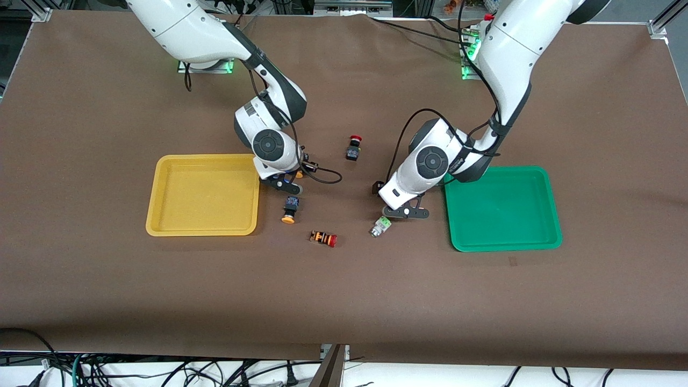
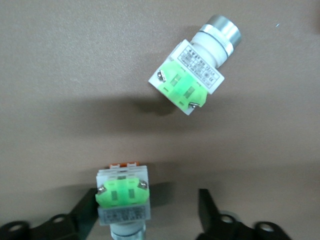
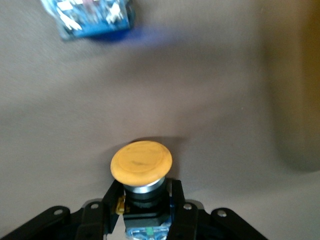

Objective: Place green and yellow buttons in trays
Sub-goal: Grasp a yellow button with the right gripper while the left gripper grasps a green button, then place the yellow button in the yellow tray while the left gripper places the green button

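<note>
Between the two trays we've got both grippers low over the brown table (image 1: pixel 344 301). Right gripper (image 3: pixel 145 210) sits just beside the yellow tray (image 1: pixel 203 195), at the tray's edge toward table center, fingers (image 3: pixel 107 202) pinching the black body of one yellow-cap button (image 3: pixel 141 162); cap sticks out past the fingertips. In front view that button is mostly hidden under the wrist, only a bit of orange shows. 2nd yellow-cap button (image 1: pixel 291 208) lies on its side on the cloth, just nearer the front cam than the right gripper, close to the yellow tray but outside it; right wrist view only catches its blue end (image 3: pixel 92 20), blurred.

Left gripper (image 2: pixel 150 212) is near the green tray (image 1: pixel 502 208), on the side toward table center, fingers (image 2: pixel 212 210) spread. One green-block button (image 2: pixel 122 200) sits in the gap, against one finger and apart from the other; we can't tell if that finger is actually touching it. Other green-block button (image 2: pixel 195 67) lies on the cloth just beside it, tilted, silver cap end pointing away from the gripper; front view shows it at (image 1: pixel 381 226), nearer the front cam than the gripper.

Both trays hold nothing. Also on the table: black switch w/ red cap (image 1: pixel 353 147) between the two arms, farther from the front cam, and orange-striped switch w/ red cap (image 1: pixel 323 238) nearer, well apart from both trays.
</note>
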Controlling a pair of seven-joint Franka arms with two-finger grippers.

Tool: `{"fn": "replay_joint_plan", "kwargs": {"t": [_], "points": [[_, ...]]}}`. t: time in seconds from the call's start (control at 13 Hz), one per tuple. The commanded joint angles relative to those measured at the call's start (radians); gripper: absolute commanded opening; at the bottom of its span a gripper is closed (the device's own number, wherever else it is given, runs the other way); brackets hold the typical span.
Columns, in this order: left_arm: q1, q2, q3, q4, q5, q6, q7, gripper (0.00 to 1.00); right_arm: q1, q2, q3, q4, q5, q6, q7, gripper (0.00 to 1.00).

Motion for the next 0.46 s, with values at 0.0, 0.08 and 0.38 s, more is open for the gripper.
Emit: {"fn": "replay_joint_plan", "kwargs": {"t": [0.0,0.08,0.38], "points": [[-0.014,0.008,0.01,0.013,0.067,-0.008,-0.005,0.15,-0.069,-0.071,-0.005,0.058,-0.006,-0.177,-0.112,0.0],[-0.014,0.008,0.01,0.015,0.074,-0.018,0.0,0.0,-0.095,-0.087,-0.035,0.067,-0.009,-0.241,-0.209,0.0],[0.016,-0.081,0.014,0.094,0.091,-0.29,0.027,0.0,-0.121,-0.093,-0.311,0.028,-0.023,-0.268,-0.72,0.0]]}}
